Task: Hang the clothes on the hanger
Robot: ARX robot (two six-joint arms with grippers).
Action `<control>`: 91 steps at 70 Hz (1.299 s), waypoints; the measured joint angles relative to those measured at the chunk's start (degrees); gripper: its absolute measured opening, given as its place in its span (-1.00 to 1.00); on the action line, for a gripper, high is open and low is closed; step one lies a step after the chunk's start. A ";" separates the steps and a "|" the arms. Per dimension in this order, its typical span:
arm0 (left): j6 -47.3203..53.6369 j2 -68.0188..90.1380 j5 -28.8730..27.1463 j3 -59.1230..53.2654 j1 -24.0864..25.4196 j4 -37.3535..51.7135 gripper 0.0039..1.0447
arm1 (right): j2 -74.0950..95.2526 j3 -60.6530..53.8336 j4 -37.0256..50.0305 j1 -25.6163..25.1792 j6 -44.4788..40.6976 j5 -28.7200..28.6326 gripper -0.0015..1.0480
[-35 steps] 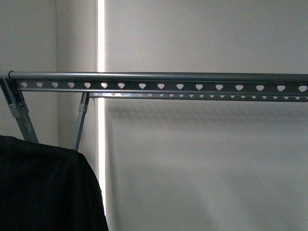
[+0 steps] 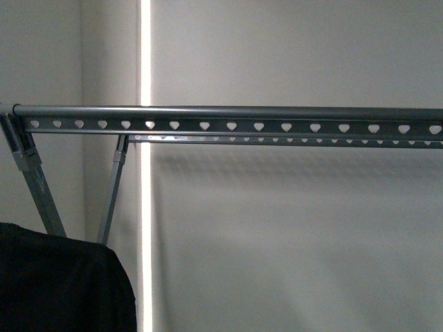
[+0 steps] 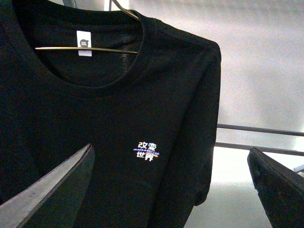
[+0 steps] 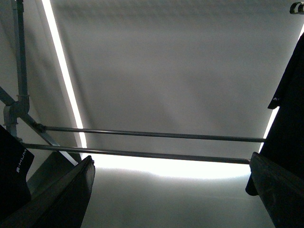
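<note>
A black T-shirt [image 2: 55, 283] is shown low at the near left, carried on a slim clothes hanger [image 3: 85, 48]. It lies below the grey drying rack [image 2: 228, 111], whose long tube runs left to right. The left gripper [image 3: 171, 149] is spread wide and empty, with the shirt straight ahead of it. The right gripper [image 4: 171, 157] is likewise wide, holding nothing. The left arm is judged nearer.

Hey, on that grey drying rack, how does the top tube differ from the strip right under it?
The top tube is round and unbroken; the strip is flat, with a row of heart-shaped holes. The top tube lies above, the strip directly beneath it. Both are grey metal and run level.
</note>
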 joint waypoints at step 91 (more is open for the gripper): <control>-40.63 79.87 -44.85 64.15 -14.62 -22.36 0.88 | 0.00 0.00 0.00 0.00 -0.02 -0.07 0.85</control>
